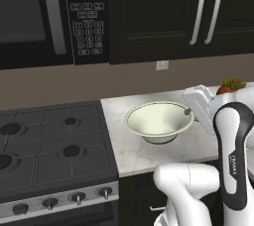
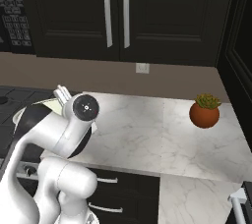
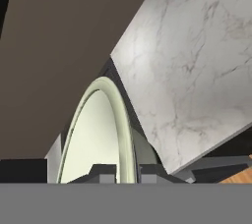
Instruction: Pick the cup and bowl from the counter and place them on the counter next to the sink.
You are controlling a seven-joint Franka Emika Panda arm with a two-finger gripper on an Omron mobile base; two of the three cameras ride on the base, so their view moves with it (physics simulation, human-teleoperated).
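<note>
White-grey marbled tabletop [image 1: 130, 155] lies below your wide pale cream bowl [image 1: 158, 122] beside the black stovetop [image 1: 49, 143]; your pincer [image 3: 127, 173] pinches its rim at three o'clock, holding it in the air.

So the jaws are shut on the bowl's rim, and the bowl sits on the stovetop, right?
Not quite. The gripper does pinch the rim of the bowl, but the bowl is over the marbled counter, to the right of the black stovetop, not on it. The left base view shows this.
</note>
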